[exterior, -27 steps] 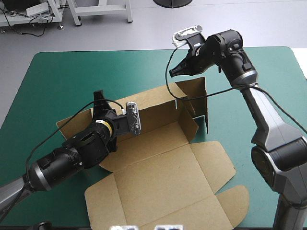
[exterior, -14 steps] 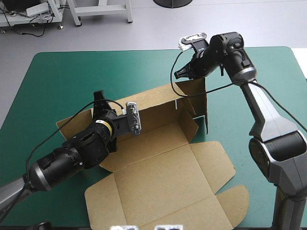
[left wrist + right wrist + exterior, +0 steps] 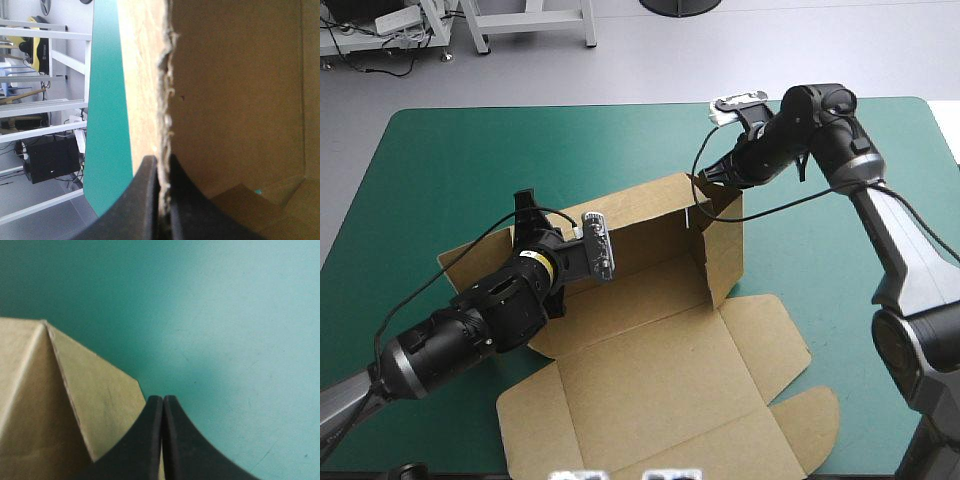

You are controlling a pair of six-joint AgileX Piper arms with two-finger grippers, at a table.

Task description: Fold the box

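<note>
From above you see the box [image 3: 650, 370] mid-table [image 3: 450, 160], far wall up, lid flat toward the near edge. The left gripper [image 3: 526, 208] is at its far wall, the right gripper [image 3: 706, 176] at its far right corner. Your left wrist view shows the fingers [image 3: 145, 200] clamped on the box's edge. Your right wrist view shows the fingers [image 3: 150, 440] pressed together beside a raised flap.

Grey floor [image 3: 820, 50] lies beyond the teal-green bench [image 3: 440, 150]; white frame legs [image 3: 590, 25] stand there, perhaps a table's.
</note>
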